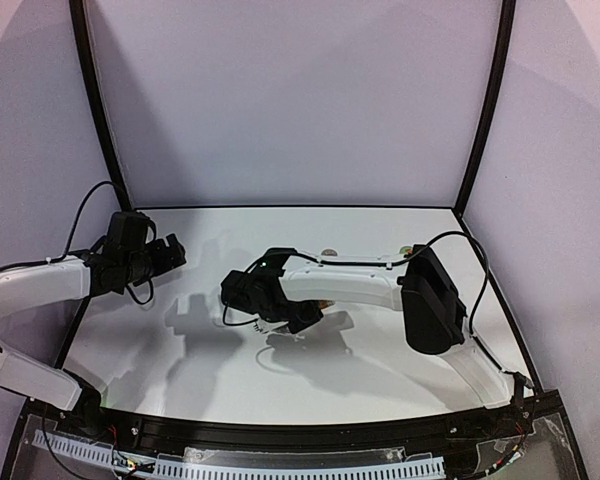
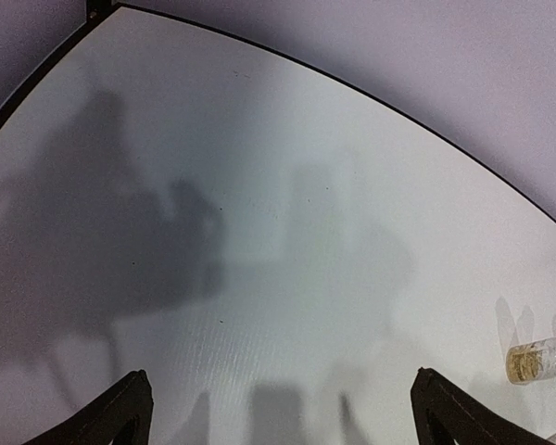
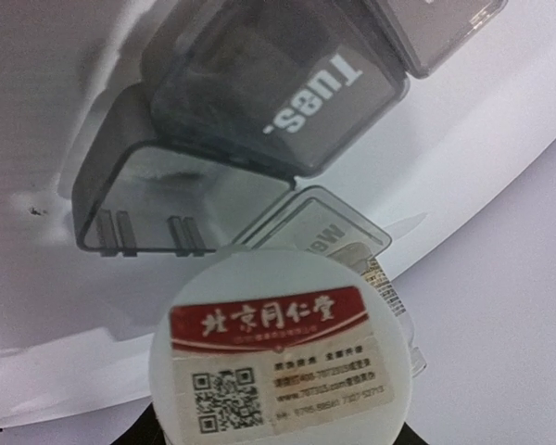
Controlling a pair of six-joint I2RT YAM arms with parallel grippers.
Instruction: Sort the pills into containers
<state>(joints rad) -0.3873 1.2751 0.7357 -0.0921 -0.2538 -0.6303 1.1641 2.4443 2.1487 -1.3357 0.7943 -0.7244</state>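
Note:
My right gripper (image 1: 305,320) (image 3: 276,434) is shut on a white round bottle (image 3: 278,357) with a red label and a QR code, holding it just over the grey containers strip (image 3: 287,83). The strip's clear lids read "Tues." and "Mon" (image 3: 338,232). One clear lid (image 3: 157,204) stands open near the middle. In the top view the strip is hidden under the gripper. My left gripper (image 1: 170,255) (image 2: 283,408) is open and empty above bare table at the left. I see no loose pills.
A small clear bottle (image 2: 536,360) with yellowish contents lies on the table at the right of the left wrist view. Two small objects (image 1: 329,252) (image 1: 407,250) sit near the table's back edge. Black frame posts and purple walls surround the table (image 1: 180,350).

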